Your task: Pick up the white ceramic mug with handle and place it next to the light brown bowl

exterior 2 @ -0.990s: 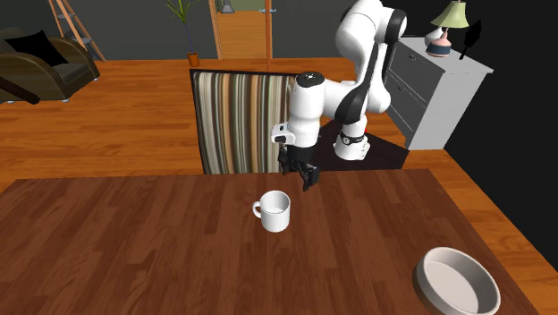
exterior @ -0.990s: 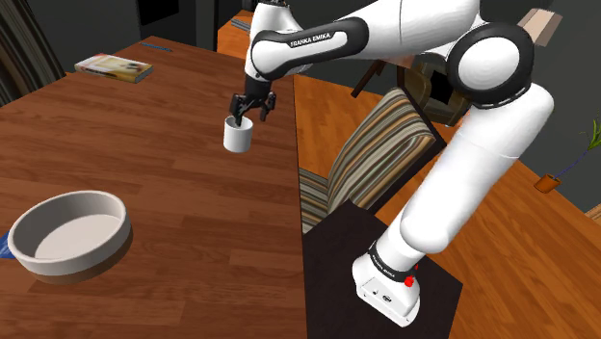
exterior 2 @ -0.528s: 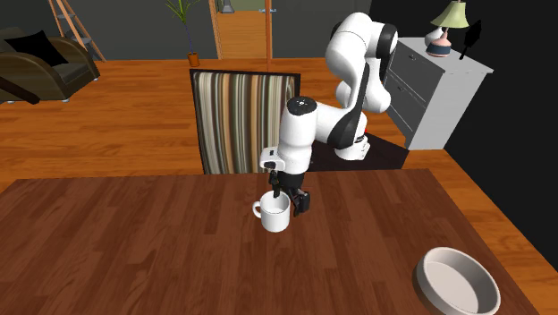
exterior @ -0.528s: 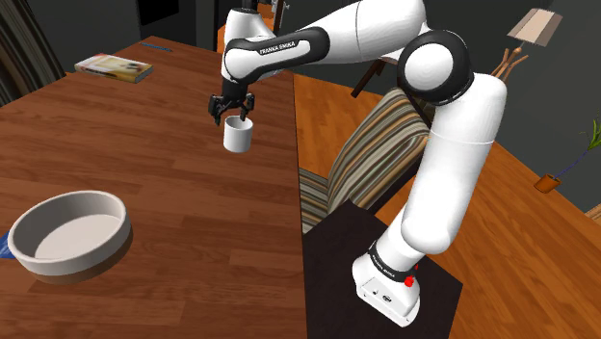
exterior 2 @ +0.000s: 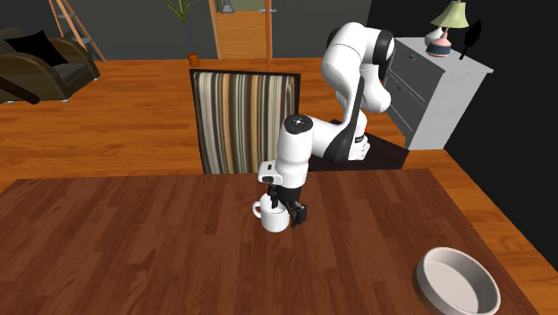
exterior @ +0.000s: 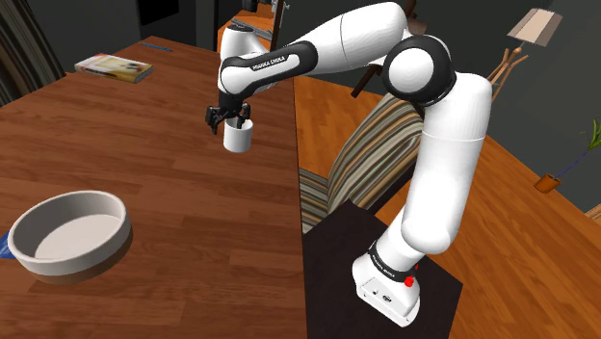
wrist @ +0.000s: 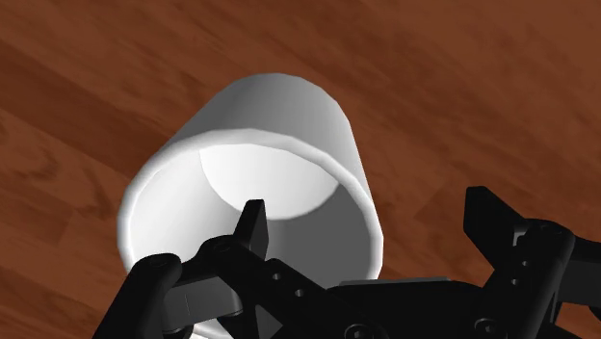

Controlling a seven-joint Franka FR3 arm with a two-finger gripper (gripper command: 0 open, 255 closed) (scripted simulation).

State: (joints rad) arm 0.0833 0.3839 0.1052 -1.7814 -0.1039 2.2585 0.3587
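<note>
White arm (exterior: 451,164), dark joints, white lettering, all-black end effector (exterior: 230,118).

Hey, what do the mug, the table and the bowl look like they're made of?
Mug: plain matte white with soft shading and no glaze shine; possibly ceramic, but unclear. Table: wood, shown by reddish-brown grain streaks and a faint sheen. Bowl: smooth pale grey-white, matte, no texture; material left open.

White letters run along the black band (exterior: 262,64) on the white arm (exterior: 352,31). They seem to spell FRANKA EMIKA, though they are very small. The book (exterior: 114,66) has a printed cover, too tiny to read.
</note>
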